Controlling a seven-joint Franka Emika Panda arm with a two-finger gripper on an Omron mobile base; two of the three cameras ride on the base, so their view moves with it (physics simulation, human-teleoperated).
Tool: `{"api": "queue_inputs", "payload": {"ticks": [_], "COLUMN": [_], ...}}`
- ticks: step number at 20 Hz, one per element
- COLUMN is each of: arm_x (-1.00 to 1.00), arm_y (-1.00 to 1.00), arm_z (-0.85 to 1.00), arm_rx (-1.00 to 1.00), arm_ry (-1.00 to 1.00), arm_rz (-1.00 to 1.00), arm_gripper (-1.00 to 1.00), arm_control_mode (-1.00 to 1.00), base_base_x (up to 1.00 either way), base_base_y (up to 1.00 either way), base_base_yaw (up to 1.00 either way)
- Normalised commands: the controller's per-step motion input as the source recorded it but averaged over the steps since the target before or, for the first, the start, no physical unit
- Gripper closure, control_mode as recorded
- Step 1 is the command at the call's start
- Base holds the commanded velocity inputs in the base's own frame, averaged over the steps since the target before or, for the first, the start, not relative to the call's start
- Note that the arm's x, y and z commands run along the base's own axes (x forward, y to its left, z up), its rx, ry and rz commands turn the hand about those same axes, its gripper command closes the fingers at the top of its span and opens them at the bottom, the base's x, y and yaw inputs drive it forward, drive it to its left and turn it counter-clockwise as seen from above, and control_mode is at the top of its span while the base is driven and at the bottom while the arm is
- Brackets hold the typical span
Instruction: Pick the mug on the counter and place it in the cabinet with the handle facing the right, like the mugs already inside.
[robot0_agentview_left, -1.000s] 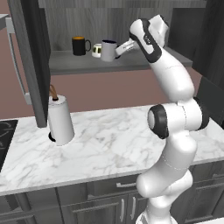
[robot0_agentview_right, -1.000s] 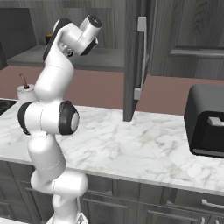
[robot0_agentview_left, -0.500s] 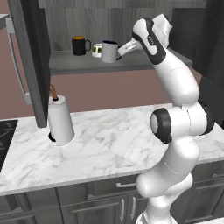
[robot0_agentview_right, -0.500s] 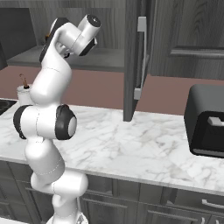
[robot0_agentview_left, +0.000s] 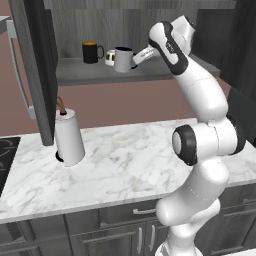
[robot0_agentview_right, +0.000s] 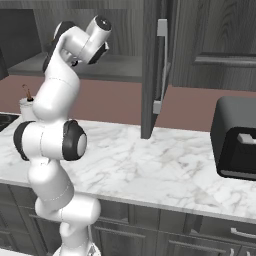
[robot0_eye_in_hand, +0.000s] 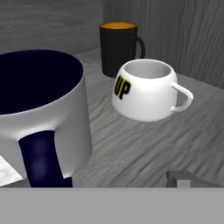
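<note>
On the cabinet shelf (robot0_agentview_left: 150, 75), the light grey mug (robot0_agentview_left: 122, 59) is seen upright, close beside the squat white cup (robot0_agentview_left: 110, 57), with the black mug with the orange rim (robot0_agentview_left: 90, 52) further along to the left. From the hand view, the light grey mug (robot0_eye_in_hand: 41, 113) is found large at the left, its dark inside visible and its navy handle (robot0_eye_in_hand: 41, 159) turned toward the camera; the white cup (robot0_eye_in_hand: 146, 89), marked in dark yellow, lies just beyond it, apart from it, and the black mug (robot0_eye_in_hand: 119, 47) stands behind. The handles of the white cup and the black mug are both turned to the right in that view. The gripper (robot0_agentview_left: 137, 57) is observed at the mug's right side, at the handle, but whether its fingers are closed on the mug cannot be told from these views. The cabinet door (robot0_agentview_left: 35, 70) is noted standing open at the left. Below, on the marble counter (robot0_agentview_left: 125, 165), a white paper towel roll (robot0_agentview_left: 68, 137) is recorded standing upright, and at the far right of the counter a black toaster (robot0_agentview_right: 235, 137) is seen.
</note>
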Motion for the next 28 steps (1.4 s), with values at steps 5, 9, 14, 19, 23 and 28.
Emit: {"api": "queue_inputs", "payload": {"ticks": [5, 9, 14, 19, 23, 28], "arm_x": [0.12, 0.13, 0.04, 0.06, 0.19, -0.01], "arm_y": [0.33, 0.44, 0.32, 0.17, 0.09, 0.02], "arm_z": [0.0, 0.0, 0.0, -0.01, -0.03, 0.08], "arm_rx": [-0.08, -0.18, -0.24, -0.23, -0.15, -0.01], "arm_ry": [0.0, 0.0, 0.0, 0.0, 0.0, -0.03], "arm_rz": [-0.01, -0.14, -0.24, -0.3, -0.26, -0.08], "arm_gripper": [-1.0, -1.0, -1.0, -1.0, -1.0, -1.0], "arm_control_mode": [-1.0, -1.0, -1.0, -1.0, -1.0, -1.0], "base_base_x": [0.0, 0.0, 0.0, 0.0, 0.0, 0.0], "base_base_y": [0.0, 0.0, 0.0, 0.0, 0.0, 0.0], "base_base_yaw": [0.0, 0.0, 0.0, 0.0, 0.0, 0.0]}}
